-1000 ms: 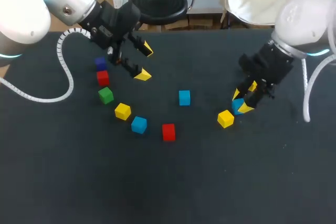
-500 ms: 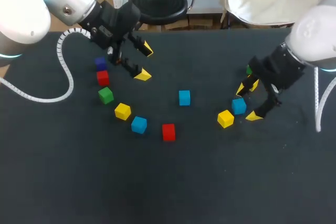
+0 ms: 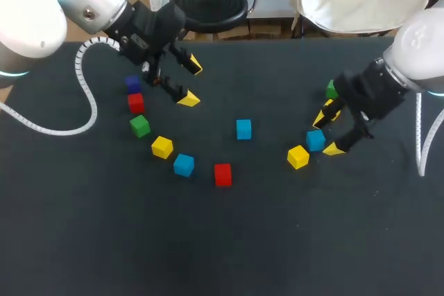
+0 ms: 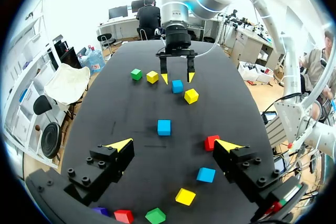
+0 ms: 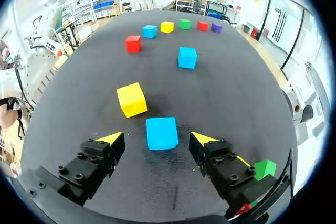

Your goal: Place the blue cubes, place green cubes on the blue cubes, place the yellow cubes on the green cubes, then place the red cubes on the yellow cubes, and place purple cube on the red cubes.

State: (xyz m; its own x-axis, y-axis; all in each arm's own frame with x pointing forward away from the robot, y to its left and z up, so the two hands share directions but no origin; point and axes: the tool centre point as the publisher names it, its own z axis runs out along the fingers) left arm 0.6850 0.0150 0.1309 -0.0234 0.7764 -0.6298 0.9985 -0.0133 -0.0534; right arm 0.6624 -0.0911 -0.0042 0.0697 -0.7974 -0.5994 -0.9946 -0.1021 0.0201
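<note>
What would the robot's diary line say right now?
right gripper: open, over blue cube | left gripper: open, empty | stacking: not started

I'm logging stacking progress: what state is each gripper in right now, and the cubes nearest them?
Left gripper: open, empty.
Right gripper: open, one finger on either side of the nearest blue cube.
Nearest blue cube: on the table, not gripped.
Yellow cube beside it: on the table, nothing on it.
Middle blue cube: alone, unstacked.
Purple cube: on the table, unstacked.
</note>
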